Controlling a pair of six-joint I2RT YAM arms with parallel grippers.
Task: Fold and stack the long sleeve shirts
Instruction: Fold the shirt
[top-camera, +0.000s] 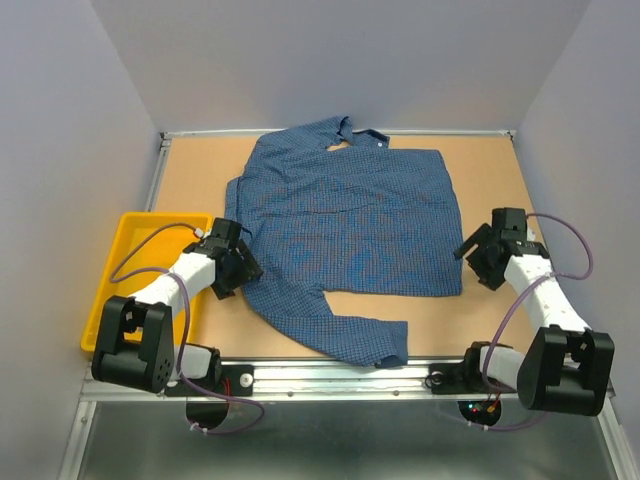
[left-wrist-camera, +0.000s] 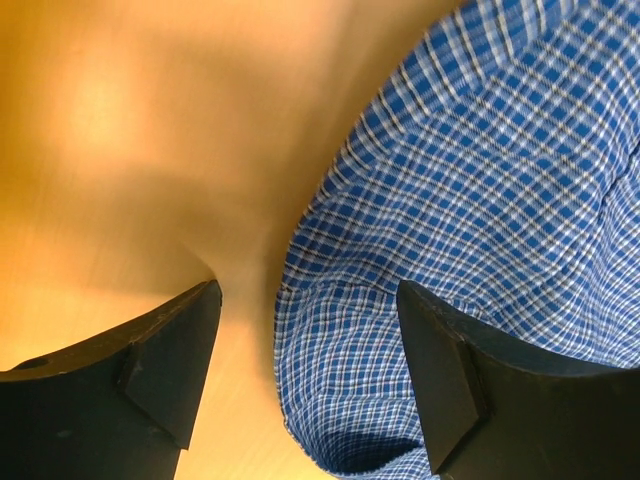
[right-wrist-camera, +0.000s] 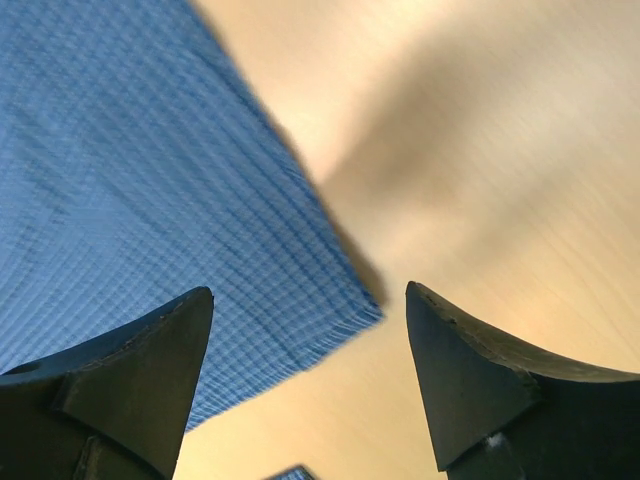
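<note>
One blue checked long sleeve shirt (top-camera: 350, 225) lies spread on the wooden table (top-camera: 195, 165), collar at the left side. One sleeve (top-camera: 340, 330) trails toward the near edge. My left gripper (top-camera: 240, 270) hovers open over the shirt's left edge. In the left wrist view the rounded fabric edge (left-wrist-camera: 480, 170) lies between and under the spread fingers of the left gripper (left-wrist-camera: 308, 290). My right gripper (top-camera: 478, 258) stands open at the shirt's right lower corner. In the right wrist view that corner of the shirt (right-wrist-camera: 130, 180) lies below the right gripper (right-wrist-camera: 308, 290), untouched.
A yellow tray (top-camera: 130, 250) sits at the table's left edge beside the left arm. Grey walls enclose the table on three sides. A metal rail (top-camera: 330, 375) runs along the near edge between the arm bases.
</note>
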